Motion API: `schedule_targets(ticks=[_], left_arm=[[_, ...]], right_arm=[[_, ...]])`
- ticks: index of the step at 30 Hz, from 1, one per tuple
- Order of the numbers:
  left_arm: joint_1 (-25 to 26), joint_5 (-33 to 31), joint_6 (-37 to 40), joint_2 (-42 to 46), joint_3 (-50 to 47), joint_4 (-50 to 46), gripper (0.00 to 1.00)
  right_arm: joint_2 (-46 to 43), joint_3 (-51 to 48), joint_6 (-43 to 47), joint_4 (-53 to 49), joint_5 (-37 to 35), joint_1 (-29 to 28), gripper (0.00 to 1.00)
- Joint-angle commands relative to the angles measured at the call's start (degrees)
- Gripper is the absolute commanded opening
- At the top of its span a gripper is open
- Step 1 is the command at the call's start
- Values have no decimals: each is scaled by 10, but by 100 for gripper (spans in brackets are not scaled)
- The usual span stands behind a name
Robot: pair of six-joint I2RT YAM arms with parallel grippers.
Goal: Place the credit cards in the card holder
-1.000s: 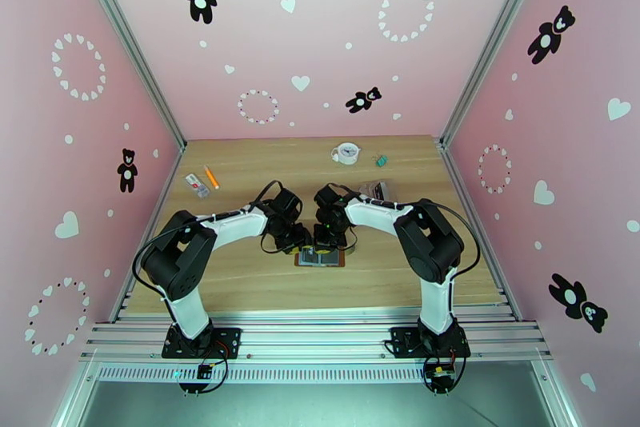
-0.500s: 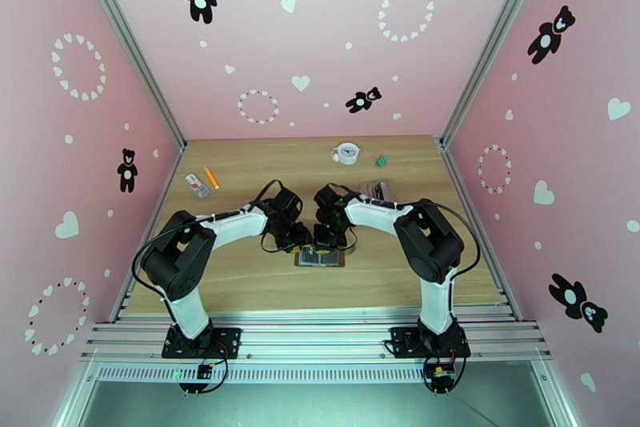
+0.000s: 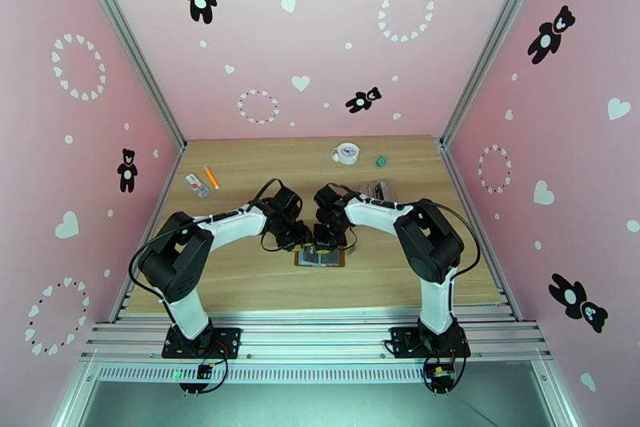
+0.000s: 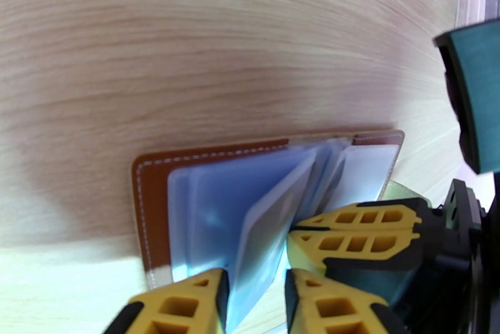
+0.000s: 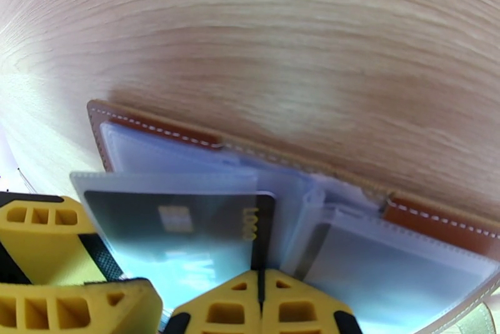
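The card holder [image 3: 321,258] lies open on the counter [image 3: 240,285] between the two arms. A dark credit card [image 5: 181,229] seems most of the way into a clear sleeve [image 4: 269,247]. To seat it well, slide it flat along the sleeve with the fold pinned, without bending the leaf. The left tool [image 4: 256,285] straddles that raised sleeve, fingers apart; whether it pinches I cannot tell. The right tool [image 5: 262,285], pressed together, bears down at the fold. Both arms reach inward, elbows out, wrists tipped down.

One brown card holder [image 3: 320,258] lies open under the left hand [image 3: 298,245] and the right hand [image 3: 330,245]. One dark credit card [image 5: 181,229] shows in it. Beyond the hands are one orange pen [image 3: 211,177] and one clear pouch [image 3: 376,188].
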State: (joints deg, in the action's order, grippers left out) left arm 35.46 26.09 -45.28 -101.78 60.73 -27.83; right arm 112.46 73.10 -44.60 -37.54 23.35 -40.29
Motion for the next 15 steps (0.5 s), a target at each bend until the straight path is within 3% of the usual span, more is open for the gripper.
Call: schedule_targets(ticks=[1, 15], left_arm=[[7, 19, -6, 14, 20, 9, 30], [25, 21, -8, -8, 62, -1, 31]], right_arm=[[-12, 18, -3, -26, -18, -5, 2], [-71, 34, 17, -91, -54, -4, 14]])
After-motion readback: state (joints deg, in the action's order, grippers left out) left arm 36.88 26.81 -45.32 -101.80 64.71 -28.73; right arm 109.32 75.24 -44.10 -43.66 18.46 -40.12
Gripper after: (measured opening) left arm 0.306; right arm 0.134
